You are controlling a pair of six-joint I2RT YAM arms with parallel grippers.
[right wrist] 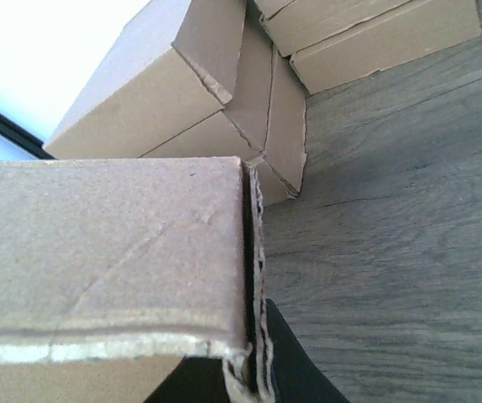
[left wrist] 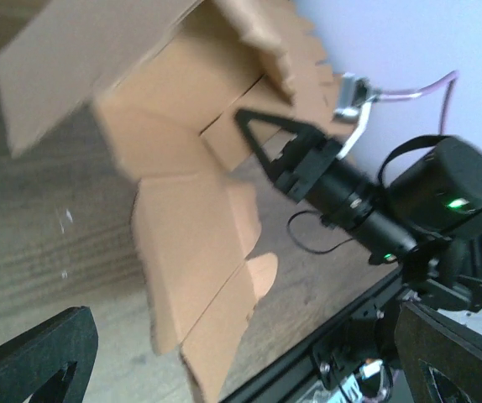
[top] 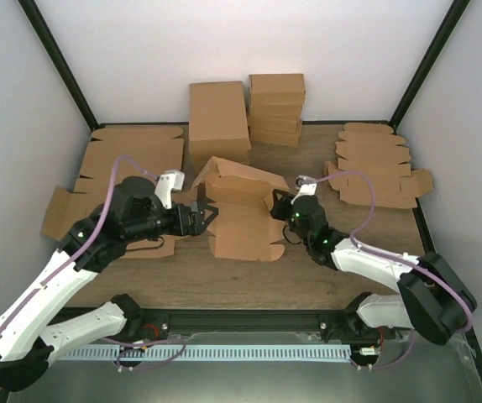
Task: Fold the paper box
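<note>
The paper box (top: 241, 214) hangs half folded over the middle of the table, its brown lid flap raised toward the back. My left gripper (top: 202, 215) is at the box's left side with its jaws wide open. In the left wrist view the box (left wrist: 186, 227) hangs ahead of the left gripper (left wrist: 249, 357), and a loose flap reaches down between the spread fingers (left wrist: 35, 357) untouched. My right gripper (top: 280, 206) is shut on the box's right wall. In the right wrist view the right gripper (right wrist: 254, 378) pinches that wall's edge (right wrist: 256, 277).
A stack of folded cartons (top: 276, 109) and a taller brown box (top: 218, 117) stand at the back. Flat cardboard blanks lie at the left (top: 132, 155) and the right (top: 375, 168). A black rail (top: 241, 319) runs along the near edge.
</note>
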